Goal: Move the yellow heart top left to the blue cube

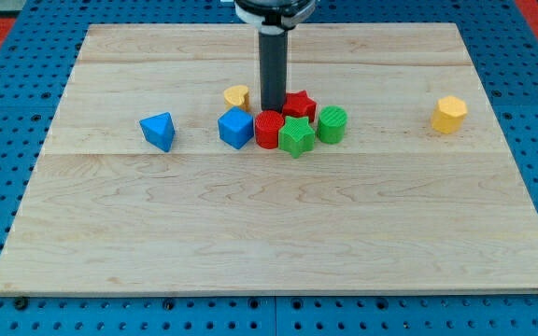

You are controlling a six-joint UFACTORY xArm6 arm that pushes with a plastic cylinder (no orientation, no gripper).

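While my tip (272,111) stands beside the yellow heart (237,95), open board lies left.

bright, even overhead light; sharp focus over most of the board

the wooden board (278,233) is evenly lit with no hard glare, and its grain reads clearly below my tip (271,112). the blocks just beside the tip, such as the blue cube (236,128) and the green star (296,136), cast only small soft shadows at their bases. the rod is dark and shows little detail; its mount above the tip is cut off by the view's top.
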